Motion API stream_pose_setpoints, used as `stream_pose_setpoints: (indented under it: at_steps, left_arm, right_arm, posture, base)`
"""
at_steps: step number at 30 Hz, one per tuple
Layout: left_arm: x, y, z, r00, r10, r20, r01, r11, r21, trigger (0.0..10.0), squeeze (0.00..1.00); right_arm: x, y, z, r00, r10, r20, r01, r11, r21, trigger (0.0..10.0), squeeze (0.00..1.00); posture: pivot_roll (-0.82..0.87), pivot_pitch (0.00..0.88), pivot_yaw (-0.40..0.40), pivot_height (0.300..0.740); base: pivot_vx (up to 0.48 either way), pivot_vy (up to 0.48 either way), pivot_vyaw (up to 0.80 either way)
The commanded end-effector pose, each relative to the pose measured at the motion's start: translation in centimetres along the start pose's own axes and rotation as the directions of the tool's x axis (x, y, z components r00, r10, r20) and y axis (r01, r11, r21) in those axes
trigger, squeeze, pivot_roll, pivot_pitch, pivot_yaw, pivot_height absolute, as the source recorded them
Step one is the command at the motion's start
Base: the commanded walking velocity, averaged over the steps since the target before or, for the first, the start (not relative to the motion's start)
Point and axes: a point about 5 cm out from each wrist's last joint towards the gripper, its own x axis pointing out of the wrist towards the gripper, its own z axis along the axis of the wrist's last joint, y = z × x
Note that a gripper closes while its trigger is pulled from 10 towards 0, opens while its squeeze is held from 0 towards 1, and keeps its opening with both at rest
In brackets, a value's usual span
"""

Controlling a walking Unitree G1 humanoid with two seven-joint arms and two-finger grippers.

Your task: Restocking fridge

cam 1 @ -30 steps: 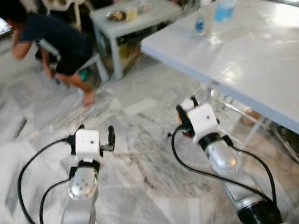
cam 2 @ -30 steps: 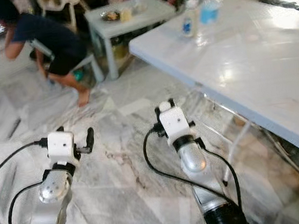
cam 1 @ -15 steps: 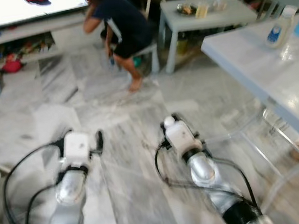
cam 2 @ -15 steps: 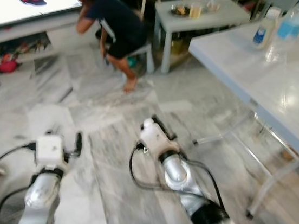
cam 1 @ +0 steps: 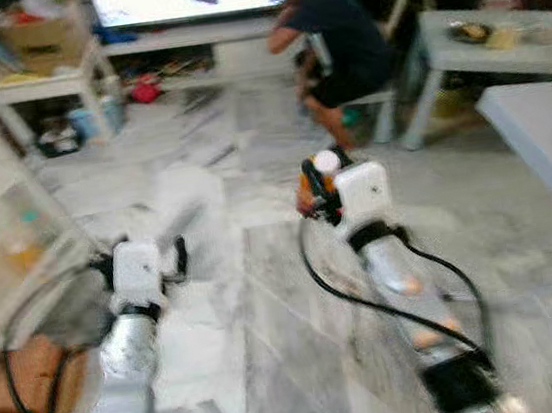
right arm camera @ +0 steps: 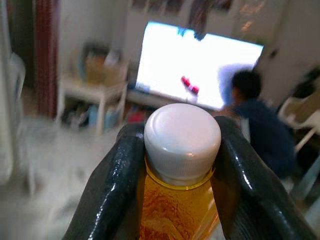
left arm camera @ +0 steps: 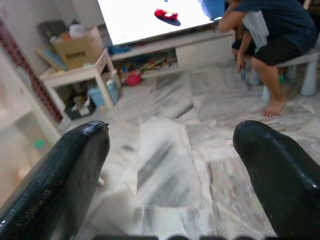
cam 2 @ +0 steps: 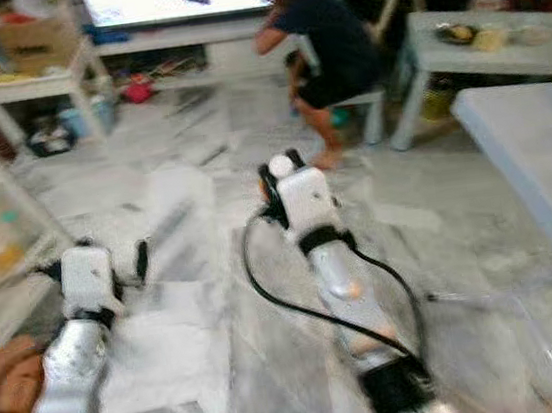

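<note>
The right tool (right arm camera: 182,165) is clamped on a bottle (right arm camera: 181,200) of amber liquid with a white screw cap (right arm camera: 182,139), one black finger (right arm camera: 112,185) pressed to each side of the neck just under the cap. From the head views the bottle stands upright in that tool (cam 1: 320,183), held out in front of the robot above the grey marble floor (cam 1: 267,298); only the white cap and a bit of orange show there, and no label or writing on it can be read.

The left tool (left arm camera: 175,165) hangs lower on the robot's left with its two black fingers (left arm camera: 65,175) well apart and nothing between them.

Ahead, a person (cam 1: 335,33) in a dark shirt and shorts crouches on a small stool, facing a large bright screen (left arm camera: 150,17) that shows a red shape. Left of the screen a low white side table (left arm camera: 80,77) carries a cardboard box (left arm camera: 80,47) with dark print on its side, too blurred to read. On the right sit a small pale desk (cam 1: 498,43) with a dish and cups and the corner of a bigger white desk (cam 1: 549,133). The whole scene is smeared by motion.
</note>
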Motion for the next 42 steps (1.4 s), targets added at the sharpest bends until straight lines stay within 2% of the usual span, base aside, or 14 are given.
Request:
stream_pose_setpoints:
  at_steps: [1,3,6,10,11,15,19,24,27,29,33,36,42]
  left_arm:
    - [0.1,0.5,0.3,1.000,0.012,0.009,-0.012,1.000,0.023,10.0,0.00]
    - [0.1,0.6,0.1,1.000,0.013,0.002,-0.013,1.000,0.028,10.0,0.00]
    - [0.1,0.6,0.1,1.000,0.015,-0.001,-0.015,0.999,0.030,10.0,0.00]
    - [0.2,1.4,0.0,0.998,0.060,-0.009,-0.060,0.997,0.040,10.0,0.00]
    - [0.1,1.8,0.0,0.997,0.075,-0.009,-0.074,0.996,0.049,10.0,0.00]
    - [0.0,2.1,-0.1,0.996,0.084,-0.010,-0.083,0.995,0.054,10.0,0.00]
    - [-0.4,2.7,-0.6,0.994,0.108,-0.026,-0.106,0.992,0.066,10.0,0.00]
    - [-0.4,2.6,-0.7,0.993,0.111,-0.028,-0.109,0.992,0.066,10.0,0.00]
    - [-0.4,2.6,-0.6,0.992,0.123,-0.021,-0.121,0.991,0.057,10.0,0.00]
    - [-0.6,2.8,-0.6,0.991,0.135,-0.015,-0.134,0.990,0.049,10.0,0.00]
    - [-1.1,3.0,-0.8,0.988,0.152,-0.022,-0.151,0.988,0.031,10.0,0.00]
    - [-1.7,3.3,-1.3,0.986,0.165,-0.037,-0.164,0.986,0.044,10.0,0.00]
    - [-1.7,3.6,-1.5,0.982,0.183,-0.044,-0.181,0.983,0.040,10.0,0.00]
  right_arm:
    - [0.2,-0.5,0.4,1.000,-0.001,0.009,0.001,1.000,0.013,10.0,0.00]
    - [-0.2,-1.3,-0.3,1.000,-0.007,-0.023,0.008,1.000,0.019,10.0,0.00]
    - [-0.2,-1.5,-0.5,0.999,-0.010,-0.030,0.010,1.000,0.017,10.0,0.00]
    - [-0.2,-1.9,-1.2,0.996,-0.061,-0.070,0.068,0.992,0.102,10.0,0.00]
    - [-0.7,-1.9,-1.6,0.994,-0.073,-0.077,0.081,0.990,0.119,10.0,0.00]
    - [-1.1,-2.1,-1.7,0.993,-0.085,-0.082,0.095,0.988,0.122,10.0,0.00]
    - [-2.9,-3.2,-2.5,0.987,-0.123,-0.108,0.134,0.986,0.100,10.0,0.00]
    - [-3.3,-3.9,-2.7,0.984,-0.133,-0.116,0.144,0.985,0.091,10.0,0.00]
    - [-3.3,-4.0,-2.7,0.985,-0.127,-0.118,0.137,0.987,0.089,10.0,0.00]
    - [-3.4,-3.6,-2.8,0.987,-0.112,-0.116,0.121,0.990,0.071,10.0,0.00]
    - [-3.6,-3.1,-2.8,0.987,-0.107,-0.117,0.118,0.989,0.094,10.0,0.00]
    - [-3.7,-2.5,-2.8,0.992,-0.074,-0.104,0.082,0.994,0.074,10.0,0.00]
    - [-3.1,-2.4,-2.4,0.996,-0.047,-0.081,0.053,0.996,0.077,10.0,0.00]
  posture:
    - [0.04,0.000,-0.037,0.740]
    - [0.03,0.000,-0.033,0.740]
    - [0.04,0.000,-0.033,0.740]
    - [0.05,0.000,-0.022,0.740]
    - [0.05,0.000,-0.019,0.740]
    - [0.04,0.000,-0.014,0.740]
    - [0.02,0.000,-0.008,0.740]
    - [0.02,0.000,-0.008,0.740]
    - [0.03,0.000,-0.016,0.740]
    - [0.03,0.000,-0.018,0.740]
    - [0.04,0.000,-0.017,0.740]
    - [0.04,0.000,-0.012,0.740]
    - [0.04,0.000,-0.019,0.740]
  base:
    - [0.000,0.000,0.78]
    - [0.000,-0.281,0.78]
    - [0.000,-0.305,0.78]
    - [0.000,-0.347,0.78]
    - [0.000,-0.341,0.78]
    - [0.000,-0.343,0.78]
    - [0.000,-0.345,0.78]
    - [0.000,-0.345,0.78]
    - [0.000,-0.230,0.51]
    - [0.000,0.000,0.00]
    - [0.000,0.000,0.00]
    - [0.000,0.000,0.00]
    - [0.203,0.000,0.79]
